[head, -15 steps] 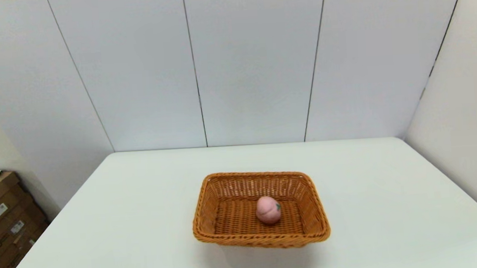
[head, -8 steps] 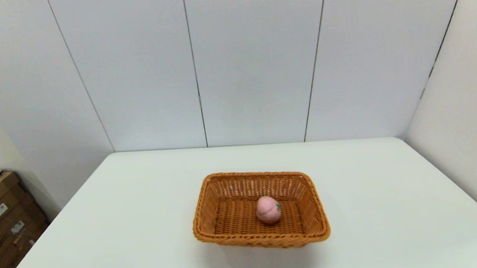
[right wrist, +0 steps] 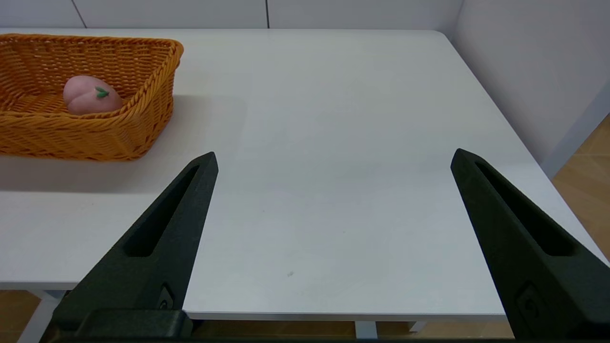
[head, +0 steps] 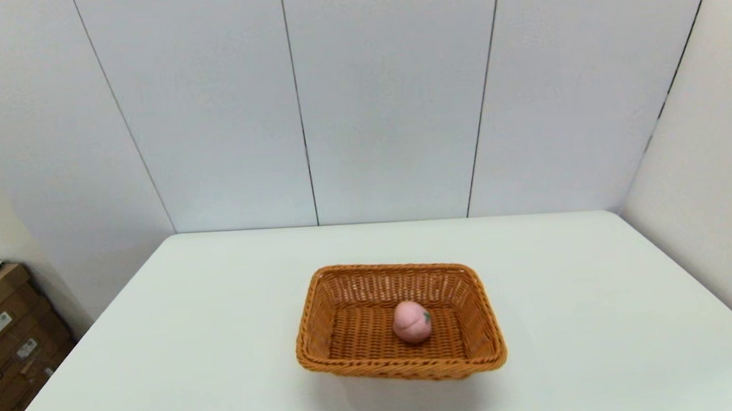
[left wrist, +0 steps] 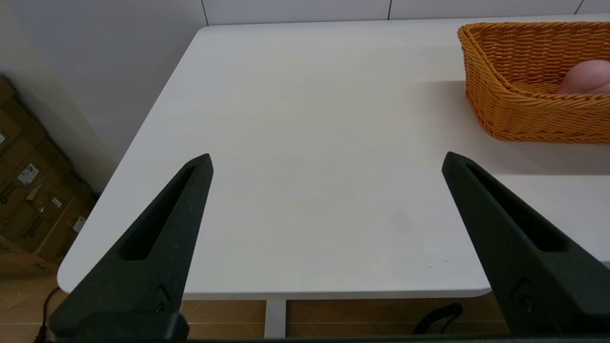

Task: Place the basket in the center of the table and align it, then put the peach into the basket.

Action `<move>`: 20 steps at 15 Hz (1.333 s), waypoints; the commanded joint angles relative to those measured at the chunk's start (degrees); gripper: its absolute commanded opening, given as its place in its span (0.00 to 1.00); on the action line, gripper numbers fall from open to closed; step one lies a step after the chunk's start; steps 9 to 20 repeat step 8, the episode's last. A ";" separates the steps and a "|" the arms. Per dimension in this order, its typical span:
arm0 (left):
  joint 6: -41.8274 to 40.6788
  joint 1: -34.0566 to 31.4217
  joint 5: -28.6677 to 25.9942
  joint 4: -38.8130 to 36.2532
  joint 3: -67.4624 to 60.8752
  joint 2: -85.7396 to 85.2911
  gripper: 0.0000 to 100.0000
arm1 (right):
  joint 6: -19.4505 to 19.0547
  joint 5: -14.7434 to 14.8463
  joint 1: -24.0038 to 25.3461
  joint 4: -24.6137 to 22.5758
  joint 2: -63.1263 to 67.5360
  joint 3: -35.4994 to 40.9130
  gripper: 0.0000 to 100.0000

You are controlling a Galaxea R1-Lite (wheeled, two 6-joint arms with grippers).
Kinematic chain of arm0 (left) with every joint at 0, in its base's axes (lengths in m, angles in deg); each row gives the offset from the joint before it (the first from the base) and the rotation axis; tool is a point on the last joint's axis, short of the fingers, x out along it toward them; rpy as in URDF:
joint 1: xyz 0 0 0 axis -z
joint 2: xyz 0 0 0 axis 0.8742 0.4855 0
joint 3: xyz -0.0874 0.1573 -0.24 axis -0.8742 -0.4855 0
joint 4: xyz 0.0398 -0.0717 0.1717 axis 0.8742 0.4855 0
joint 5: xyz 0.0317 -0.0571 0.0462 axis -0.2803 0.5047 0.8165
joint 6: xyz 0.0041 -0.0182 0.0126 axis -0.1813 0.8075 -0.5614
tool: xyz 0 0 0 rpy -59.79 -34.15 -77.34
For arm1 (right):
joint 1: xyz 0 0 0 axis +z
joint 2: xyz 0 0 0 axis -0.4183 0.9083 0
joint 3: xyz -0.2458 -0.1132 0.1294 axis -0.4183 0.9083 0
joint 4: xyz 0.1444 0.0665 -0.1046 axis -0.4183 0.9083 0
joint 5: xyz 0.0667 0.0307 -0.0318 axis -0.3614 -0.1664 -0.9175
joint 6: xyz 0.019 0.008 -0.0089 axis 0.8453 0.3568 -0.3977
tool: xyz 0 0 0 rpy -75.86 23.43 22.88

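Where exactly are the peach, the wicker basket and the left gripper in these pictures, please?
peach [head: 411, 321]: head view, middle of its pink body.
wicker basket [head: 401, 370]: head view, near braided rim.
left gripper [left wrist: 326, 159]: left wrist view, midway between its open fingertips.

— What stands behind the desk?
— A pale grey panelled wall [head: 391, 102] with thin dark seams, meeting a plain side wall [head: 709, 210] on the right.
— And lower down?
— Brown cardboard boxes [head: 6, 342] with white labels stacked at left, on a tan wood-look floor [right wrist: 588, 162].
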 commanded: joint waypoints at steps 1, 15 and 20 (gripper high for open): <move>0.04 0.00 0.00 0.06 0.05 -0.01 1.00 | -0.19 -0.02 -0.07 0.03 -0.04 0.07 1.00; 0.04 0.00 0.00 0.06 -0.04 -0.01 1.00 | 0.25 0.07 0.01 -0.06 0.05 0.07 1.00; 0.04 0.00 0.00 0.06 -0.04 -0.01 1.00 | 0.25 0.07 0.01 -0.06 0.05 0.07 1.00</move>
